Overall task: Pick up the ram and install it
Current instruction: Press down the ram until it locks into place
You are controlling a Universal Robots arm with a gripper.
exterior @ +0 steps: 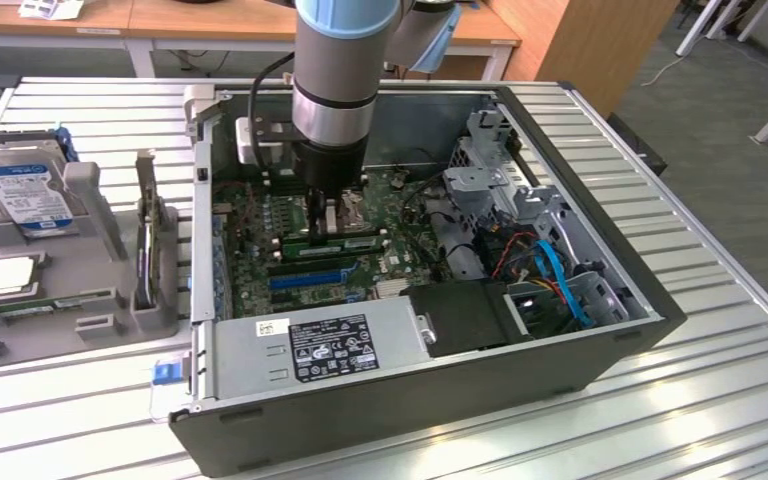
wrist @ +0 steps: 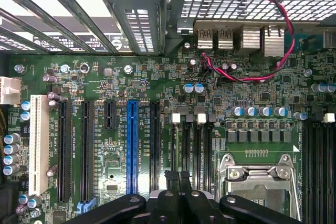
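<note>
Inside the PC case [exterior: 624, 300], over the mobo's memory slots [wrist: 191, 148], end effector [exterior: 335, 222] sits clenched, tips down. Ram [exterior: 361, 241] looks to lie along a slot right beneath it. Placement done, I'd say; fully seated? Can't tell.

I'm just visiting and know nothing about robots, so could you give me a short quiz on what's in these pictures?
1. True or false: the gripper has its jaws shut.
2. What colour is the label on the hard drive standing outside the computer? A red, B blue, C yellow.
3. Fill in: inside the open computer case, the gripper hangs just above the green ____.

Key: 1 true; 2 B; 3 motherboard.
</note>
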